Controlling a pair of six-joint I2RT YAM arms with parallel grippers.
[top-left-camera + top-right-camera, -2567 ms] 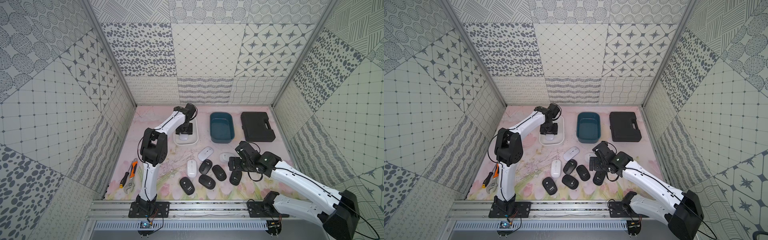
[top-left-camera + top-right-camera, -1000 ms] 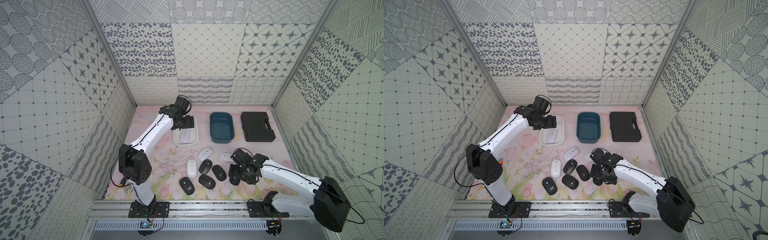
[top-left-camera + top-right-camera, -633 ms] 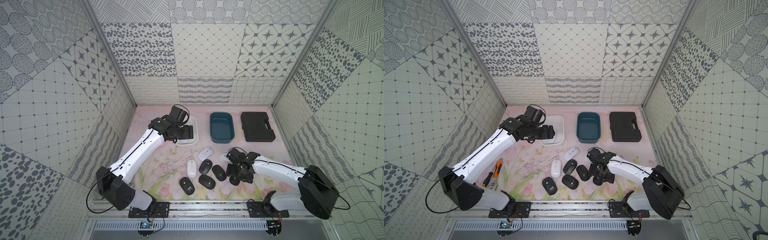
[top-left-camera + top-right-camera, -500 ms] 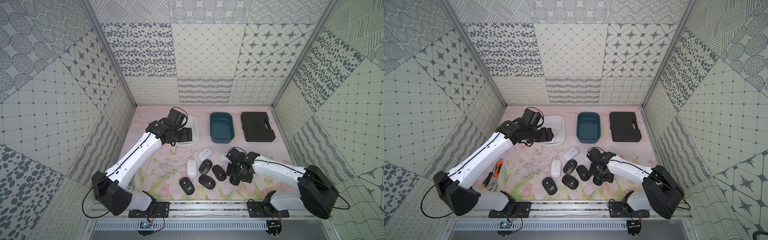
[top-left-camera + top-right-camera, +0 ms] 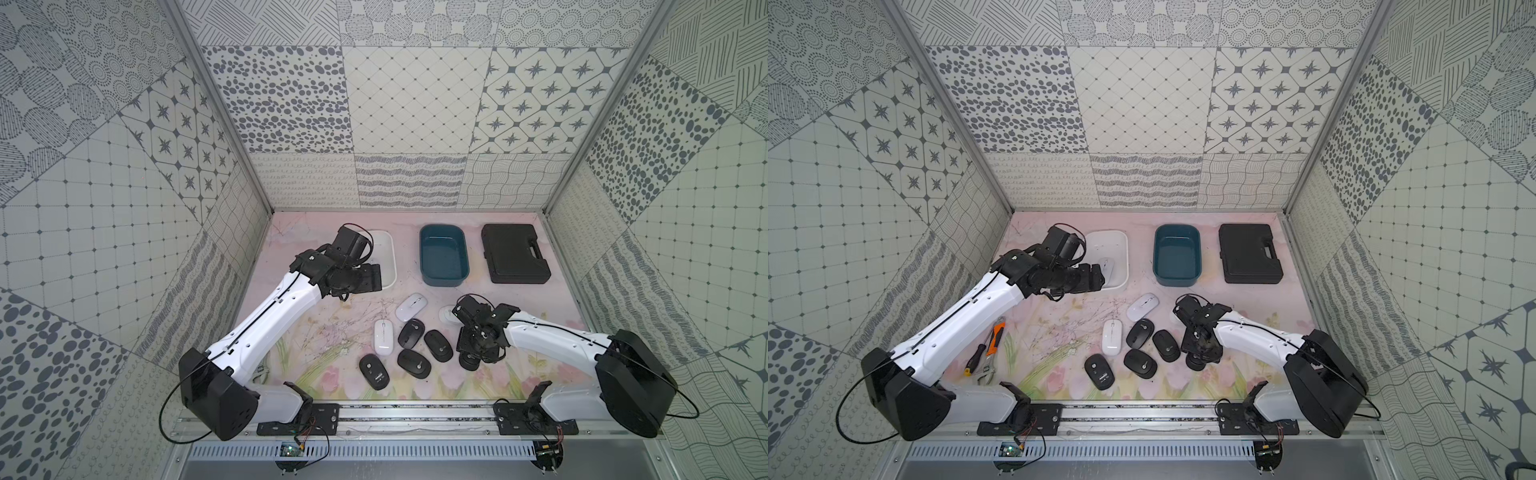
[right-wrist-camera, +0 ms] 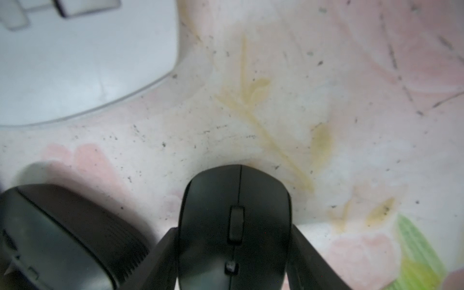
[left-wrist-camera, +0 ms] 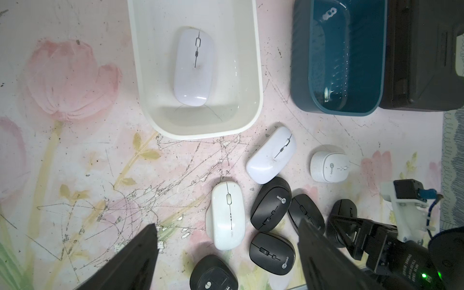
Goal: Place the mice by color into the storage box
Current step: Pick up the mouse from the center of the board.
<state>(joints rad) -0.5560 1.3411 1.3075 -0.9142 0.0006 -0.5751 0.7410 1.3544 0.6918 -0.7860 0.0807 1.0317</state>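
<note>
Patterned tile walls (image 5: 415,104) box in a floral worktop (image 5: 316,332), where a black case (image 5: 515,259) lies just beside the teal tub (image 5: 444,280) on the right arm's side and the white tub (image 5: 1108,243), holding one white mouse (image 7: 193,66), sits near it on the left arm's side. Nearer the robot's base than the teal tub, three white mice (image 7: 227,216) and five black mice (image 7: 271,203) lie close together. The right end effector (image 6: 233,228) is clamped on the sides of one black mouse (image 6: 236,195) among them, while the left end effector (image 7: 227,224) hangs with fingers wide apart over the white tub's near edge.
</note>
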